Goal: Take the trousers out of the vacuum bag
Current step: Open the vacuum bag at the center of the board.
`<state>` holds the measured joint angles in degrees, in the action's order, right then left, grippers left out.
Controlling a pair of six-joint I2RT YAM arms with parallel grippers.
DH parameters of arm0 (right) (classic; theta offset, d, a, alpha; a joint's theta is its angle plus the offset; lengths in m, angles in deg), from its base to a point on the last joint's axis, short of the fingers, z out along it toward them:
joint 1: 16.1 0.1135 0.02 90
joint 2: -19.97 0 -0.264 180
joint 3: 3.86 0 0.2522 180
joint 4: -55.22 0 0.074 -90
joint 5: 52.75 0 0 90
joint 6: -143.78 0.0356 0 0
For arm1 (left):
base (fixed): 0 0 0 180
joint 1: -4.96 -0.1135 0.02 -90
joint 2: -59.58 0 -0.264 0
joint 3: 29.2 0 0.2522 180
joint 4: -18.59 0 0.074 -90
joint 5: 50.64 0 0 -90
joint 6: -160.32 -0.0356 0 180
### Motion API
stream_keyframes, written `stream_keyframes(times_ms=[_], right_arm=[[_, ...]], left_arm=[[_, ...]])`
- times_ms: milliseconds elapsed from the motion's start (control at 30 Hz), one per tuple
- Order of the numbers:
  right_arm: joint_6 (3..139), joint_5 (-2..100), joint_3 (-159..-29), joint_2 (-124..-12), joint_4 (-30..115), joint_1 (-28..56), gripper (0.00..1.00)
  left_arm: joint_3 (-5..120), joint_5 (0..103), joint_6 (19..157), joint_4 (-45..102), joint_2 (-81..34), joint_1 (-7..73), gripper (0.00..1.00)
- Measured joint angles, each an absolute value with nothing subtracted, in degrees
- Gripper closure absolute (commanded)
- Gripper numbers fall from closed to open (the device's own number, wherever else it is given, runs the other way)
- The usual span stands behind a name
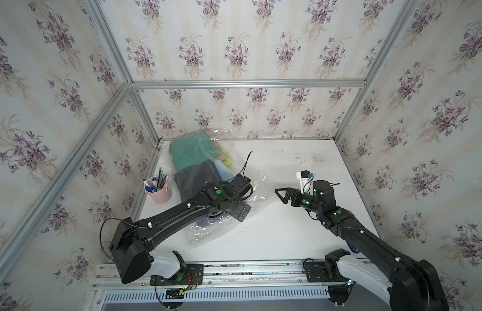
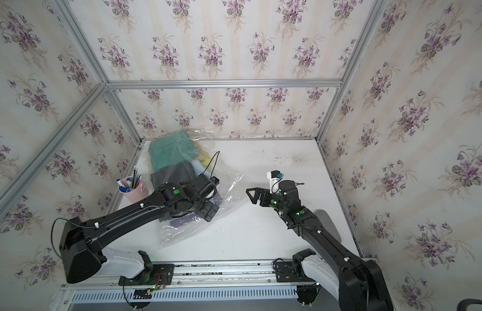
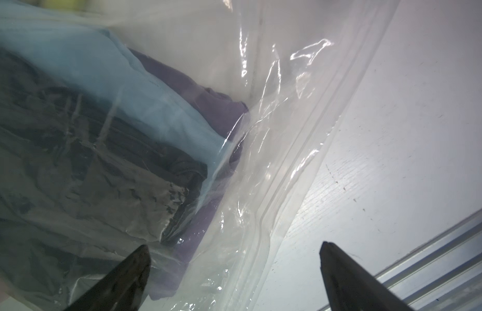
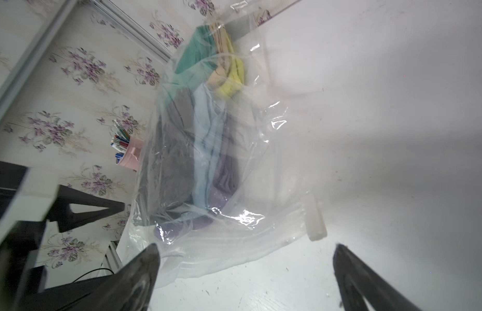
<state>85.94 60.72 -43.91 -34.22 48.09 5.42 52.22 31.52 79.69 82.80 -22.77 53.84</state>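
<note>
The left tool (image 3: 233,247) is held with its jaws wide apart and nothing between them, low over the near end of the vacuum bag (image 1: 257,183). The right tool (image 4: 246,247) is likewise spread and empty, poised over the bare worktop (image 1: 301,161) just beside the bag's zip edge (image 4: 234,237). The trousers (image 1: 191,156) are all inside the bag, on the worktop's left side. Teal is seen at the far end, dark grey nearer, light blue and purple beneath, tan and yellow at the far edge. A pink cup of pens (image 1: 159,192) stands just beside the bag.

The step in hand is judged to be gaining the bag's mouth. It would be done well if one layer of film by the zip edge were pinched and lifted by one tool. The other could then be passed inside and closed on cloth alone (film caught with the cloth would drag the whole bag). The cup should be kept clear of.

Whether the zip is sealed or parted cannot be made out. In both top views the left tool's tips are hidden beneath its own wrist, and the purple pair is largely covered by the arm.
</note>
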Motion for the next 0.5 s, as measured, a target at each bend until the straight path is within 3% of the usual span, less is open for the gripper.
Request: stream_keyframes(times_ms=[367,500], right_arm=[[91.38,62.49,-36.96,-25.98,50.83,5.66,0.01],[92.78,63.58,-35.84,-25.00,52.51,6.23,0.07]], left_arm=[[50.71,28.92,83.32,79.90,-29.24,57.08,0.01],[49.29,27.78,84.63,79.11,-30.29,57.01,0.15]])
